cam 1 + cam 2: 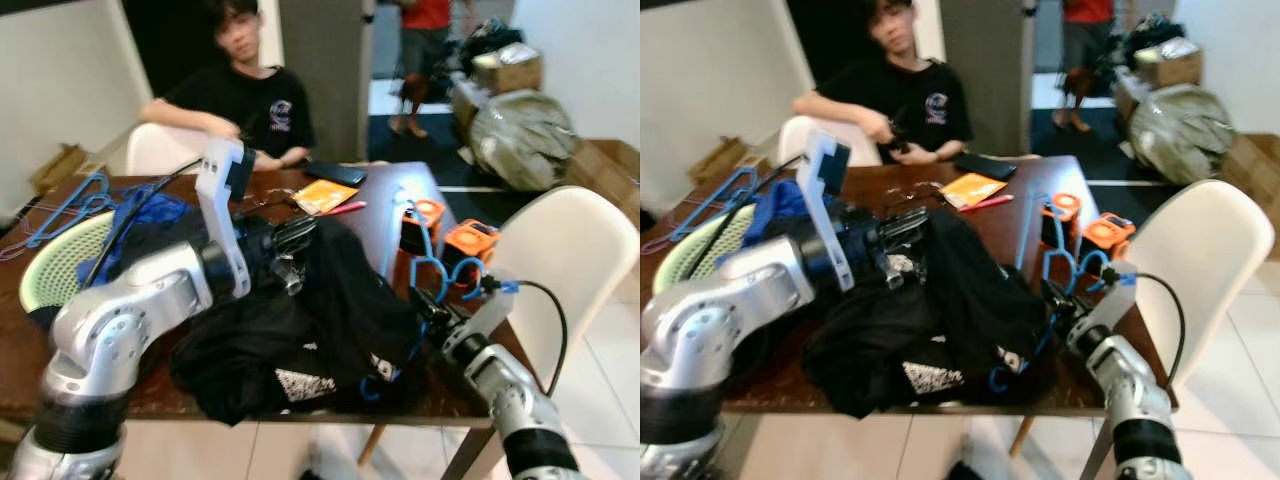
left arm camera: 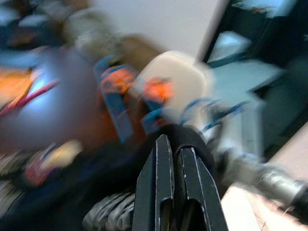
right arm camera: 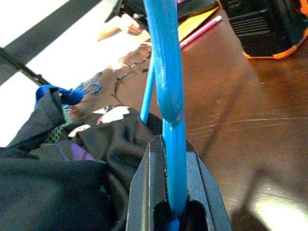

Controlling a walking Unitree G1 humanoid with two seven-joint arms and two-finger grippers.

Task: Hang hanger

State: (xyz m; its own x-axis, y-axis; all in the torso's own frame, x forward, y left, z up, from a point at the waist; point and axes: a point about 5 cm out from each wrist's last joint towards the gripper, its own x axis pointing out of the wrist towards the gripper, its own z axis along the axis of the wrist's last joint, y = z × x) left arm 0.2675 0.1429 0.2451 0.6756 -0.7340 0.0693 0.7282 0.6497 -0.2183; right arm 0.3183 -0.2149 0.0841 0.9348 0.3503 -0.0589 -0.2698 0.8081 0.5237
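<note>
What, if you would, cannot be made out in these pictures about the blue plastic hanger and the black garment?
- Blue plastic hanger: its lower part is buried in the black garment in the eye views, so how far it is threaded is unclear.
- Left gripper: the left wrist view is blurred; whether cloth sits between its closed fingers is unclear.
- Right gripper: the picture's edge cuts off its finger bases.

Blue hanger (image 3: 166,72); black shirt (image 1: 300,330); brown table (image 3: 250,115).
</note>
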